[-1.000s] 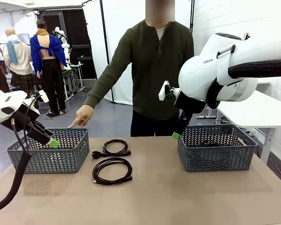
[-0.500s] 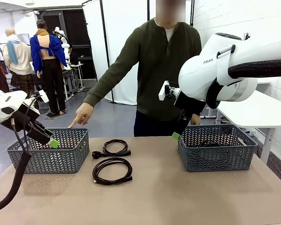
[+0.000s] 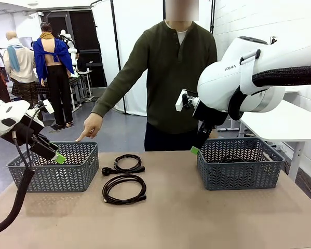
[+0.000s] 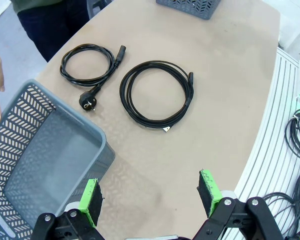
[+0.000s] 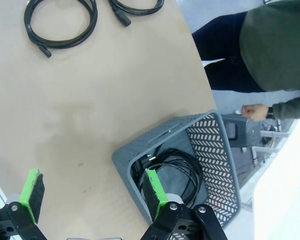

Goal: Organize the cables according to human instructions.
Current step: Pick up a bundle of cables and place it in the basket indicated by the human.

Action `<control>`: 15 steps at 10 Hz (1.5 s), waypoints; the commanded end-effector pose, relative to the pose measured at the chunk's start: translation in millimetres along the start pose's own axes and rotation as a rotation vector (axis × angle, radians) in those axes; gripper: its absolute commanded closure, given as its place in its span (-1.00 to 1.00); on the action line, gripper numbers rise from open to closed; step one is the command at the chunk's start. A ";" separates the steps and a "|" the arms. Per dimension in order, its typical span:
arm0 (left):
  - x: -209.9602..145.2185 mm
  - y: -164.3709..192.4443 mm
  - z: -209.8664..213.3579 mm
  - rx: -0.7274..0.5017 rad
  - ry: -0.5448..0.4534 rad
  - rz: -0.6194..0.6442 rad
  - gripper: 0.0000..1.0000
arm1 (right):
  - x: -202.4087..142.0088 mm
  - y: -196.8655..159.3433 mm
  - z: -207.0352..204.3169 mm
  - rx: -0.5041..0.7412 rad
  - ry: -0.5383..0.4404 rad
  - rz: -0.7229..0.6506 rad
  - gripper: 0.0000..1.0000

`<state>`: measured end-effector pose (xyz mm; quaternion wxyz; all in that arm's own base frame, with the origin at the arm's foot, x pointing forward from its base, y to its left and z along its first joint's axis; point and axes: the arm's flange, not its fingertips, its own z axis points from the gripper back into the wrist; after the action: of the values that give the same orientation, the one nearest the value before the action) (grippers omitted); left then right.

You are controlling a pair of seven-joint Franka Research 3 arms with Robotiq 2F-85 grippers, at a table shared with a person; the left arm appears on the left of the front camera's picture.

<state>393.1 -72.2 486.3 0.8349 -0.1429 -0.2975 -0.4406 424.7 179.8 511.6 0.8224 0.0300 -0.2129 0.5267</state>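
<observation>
1. The left end effector [image 4: 150, 192] hangs empty with its fingers apart, over the rim of the left basket [image 4: 19, 130]. The plugged coil [image 4: 85, 102] and the larger coil [image 4: 190, 95] lie ahead of it on the surface [image 4: 220, 75].
2. The right end effector [image 5: 93, 190], fingers also apart, hovers at the right basket [image 5: 210, 145], with stored cables [image 5: 192, 167] beneath one finger.
3. The person's hand [image 3: 91, 127] points at the left basket. Pinching a single strand could unwind a loose coil, or leave it draped over the rim.
4. Since a second ago only the person's torso has shifted slightly. The arms, the coils and the pointing hand have stayed put.
</observation>
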 end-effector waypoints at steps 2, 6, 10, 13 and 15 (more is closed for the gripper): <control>12.0 -3.2 -5.3 -0.001 0.031 -0.042 -1.00 | -0.9 -0.2 -0.2 -0.001 0.001 -0.005 -1.00; 62.4 -17.0 -43.7 -0.046 0.179 -0.221 -1.00 | -0.9 -0.2 -0.2 -0.001 0.001 -0.005 -1.00; 103.9 -38.7 -109.2 -0.138 0.339 -0.435 -1.00 | -0.9 -0.2 -0.2 -0.001 0.001 -0.005 -1.00; 108.3 -53.6 -143.4 -0.178 0.402 -0.534 -1.00 | -0.9 -0.2 -0.2 -0.001 0.001 -0.005 -1.00; 103.2 -54.6 -145.6 -0.176 0.398 -0.521 -1.00 | -0.9 -0.2 -0.2 -0.001 0.001 -0.005 -1.00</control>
<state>444.0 -252.5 430.5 0.7246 -0.0521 -0.1157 -0.6774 424.8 179.6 512.0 0.8225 0.0301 -0.2132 0.5265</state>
